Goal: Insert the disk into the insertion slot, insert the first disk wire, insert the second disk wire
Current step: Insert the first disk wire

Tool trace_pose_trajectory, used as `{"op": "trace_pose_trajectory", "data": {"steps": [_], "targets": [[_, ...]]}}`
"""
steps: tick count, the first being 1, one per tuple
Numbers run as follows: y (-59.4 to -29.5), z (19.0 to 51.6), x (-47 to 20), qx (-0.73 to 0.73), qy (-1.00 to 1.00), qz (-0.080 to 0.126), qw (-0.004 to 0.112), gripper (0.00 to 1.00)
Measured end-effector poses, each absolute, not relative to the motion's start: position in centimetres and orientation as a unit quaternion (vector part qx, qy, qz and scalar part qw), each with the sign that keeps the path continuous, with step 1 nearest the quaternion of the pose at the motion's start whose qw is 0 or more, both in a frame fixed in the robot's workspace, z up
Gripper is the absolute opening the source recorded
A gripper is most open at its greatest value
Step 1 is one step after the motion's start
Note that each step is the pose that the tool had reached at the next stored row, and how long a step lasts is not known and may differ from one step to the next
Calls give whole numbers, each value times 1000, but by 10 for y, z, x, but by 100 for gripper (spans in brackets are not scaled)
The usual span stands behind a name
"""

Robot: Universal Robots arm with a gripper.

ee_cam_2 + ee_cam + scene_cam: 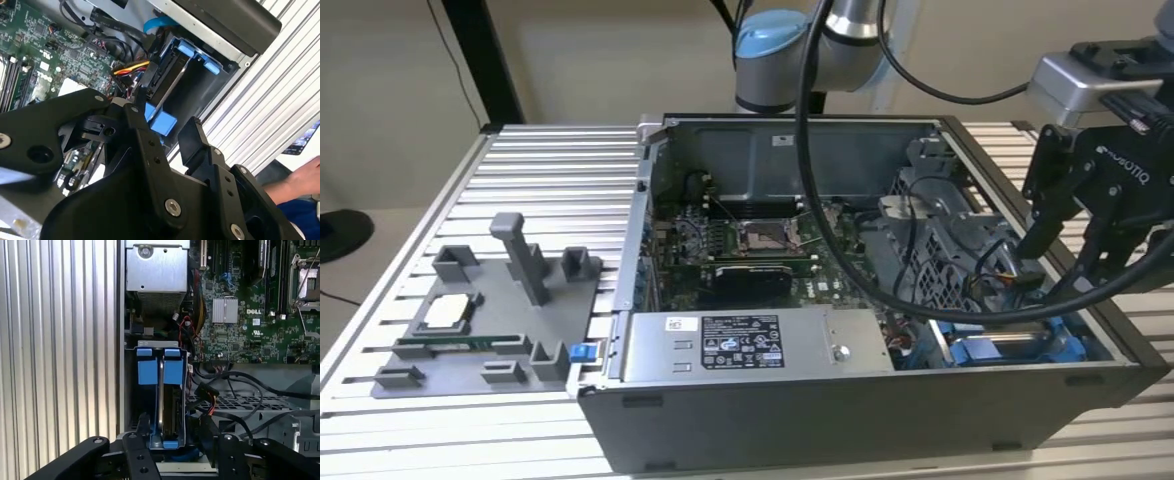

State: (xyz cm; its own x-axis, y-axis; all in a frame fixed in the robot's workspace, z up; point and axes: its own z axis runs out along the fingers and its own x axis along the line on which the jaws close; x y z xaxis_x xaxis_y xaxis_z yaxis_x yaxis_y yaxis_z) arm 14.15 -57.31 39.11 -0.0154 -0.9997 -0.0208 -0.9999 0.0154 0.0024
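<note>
The disk (161,400), a silver drive in a blue carrier with two blue tabs, stands on edge inside the grey insertion slot (157,343) at the case's corner. In the second wrist view the disk (172,80) sits deep in the dark insertion slot (200,97). My gripper (175,437) is open and hovers over the disk's near end, one finger on each side, with a gap to the carrier. A black connector with red and yellow wires (206,394) lies loose beside the bay, close to the disk's edge (131,70). In the exterior view my gripper (1074,280) hangs over the case's right corner.
The open computer case holds a green motherboard (747,240) and a grey labelled power-supply box (727,345). Thick black cables (907,300) cross the bay area. A grey fixture tray (480,320) sits on the ribbed metal table (547,170). A person's hand (300,175) shows off the table.
</note>
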Motion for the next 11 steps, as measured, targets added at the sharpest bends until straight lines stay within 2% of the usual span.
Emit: {"op": "trace_pose_trajectory", "data": {"steps": [11], "targets": [[-566, 383, 143, -704, 709, -12, 27, 100]]}}
